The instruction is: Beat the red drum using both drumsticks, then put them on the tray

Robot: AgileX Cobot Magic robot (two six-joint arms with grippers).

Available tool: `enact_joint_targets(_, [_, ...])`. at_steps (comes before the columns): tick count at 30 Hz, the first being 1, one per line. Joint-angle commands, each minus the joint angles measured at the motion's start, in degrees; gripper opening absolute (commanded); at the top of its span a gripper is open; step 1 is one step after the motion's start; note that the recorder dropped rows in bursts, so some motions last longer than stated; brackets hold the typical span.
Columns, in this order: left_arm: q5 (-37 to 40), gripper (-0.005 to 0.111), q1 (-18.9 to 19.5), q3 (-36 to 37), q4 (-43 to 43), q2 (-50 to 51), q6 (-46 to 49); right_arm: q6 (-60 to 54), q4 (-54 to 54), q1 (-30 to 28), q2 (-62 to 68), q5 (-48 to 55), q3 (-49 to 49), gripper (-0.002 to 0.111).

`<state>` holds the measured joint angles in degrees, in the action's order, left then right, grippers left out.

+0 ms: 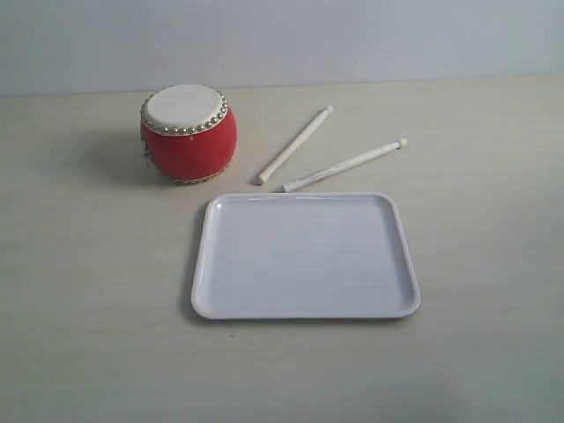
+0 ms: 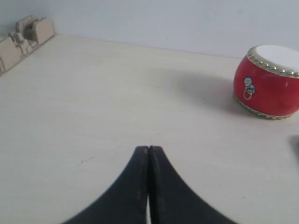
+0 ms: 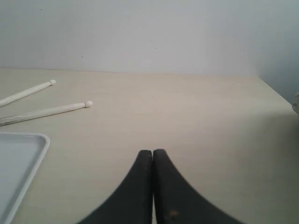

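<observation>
The step in hand is the pickup, and I judge it not yet begun. My left hand point(image 2: 148, 148) and right hand point(image 3: 153, 151) are both pressed together, pinching nothing, above the counter point(image 1: 79, 291). The red drum point(image 1: 188, 134) stands upright beyond the tray point(image 1: 304, 310). The far drumstick point(image 1: 294, 145) and near drumstick point(image 1: 344, 166) lie apart just past the tray's far rim. Next I need to spread both hands and bring one down over each stick, near its plain end, leaving the rounded tips free. I cannot judge how high my hands hang.
</observation>
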<state>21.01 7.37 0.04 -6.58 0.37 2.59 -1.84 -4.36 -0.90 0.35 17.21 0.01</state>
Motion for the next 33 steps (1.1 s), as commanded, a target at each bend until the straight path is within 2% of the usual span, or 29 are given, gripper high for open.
enact_joint_targets(1, [-0.68, 0.000, 0.26, -0.04, 0.07, -0.37, 0.85, 0.04, -0.05, -0.24, -0.35, -0.92, -0.01, 0.000])
enact_joint_targets(5, [-5.14, 0.000, 0.26, -0.04, -0.32, -0.37, 2.15, 0.04, -0.05, -0.24, -0.35, -0.92, -0.01, 0.000])
enact_joint_targets(14, [-27.75, 0.000, 0.26, -0.04, -3.42, -0.37, 0.97, 0.04, -0.05, -0.24, -0.35, -0.92, -0.01, 0.000])
enact_joint_targets(17, [-32.19, 0.000, 0.26, -0.04, -6.43, -0.37, -7.93, 0.04, -0.05, -0.24, -0.35, -0.92, -0.01, 0.000])
enact_joint_targets(19, [-33.03, 0.000, 0.26, -0.04, -6.51, -0.37, -18.10, 0.04, -0.05, -0.24, -0.35, -0.92, -0.01, 0.000])
enact_joint_targets(22, [-35.79, 0.000, 0.26, -0.04, -6.51, -0.37, -27.14, 0.04, -0.05, -0.24, -0.35, -0.92, -0.01, 0.000])
enact_joint_targets(26, [-41.22, 0.000, 0.26, -0.04, -6.51, -0.37, -28.35, 0.04, -0.05, -0.24, -0.35, -0.92, -0.01, 0.000])
enact_joint_targets(30, [-51.11, 0.000, 0.26, -0.04, -5.75, -0.37, -31.35, 0.04, -0.05, -0.24, -0.35, -0.92, -0.01, 0.000])
enact_joint_targets(33, [-53.92, 0.000, 0.26, -1.65, -4.25, -0.37, -31.35, 0.04, -0.05, -0.24, -0.35, -0.92, -0.01, 0.000])
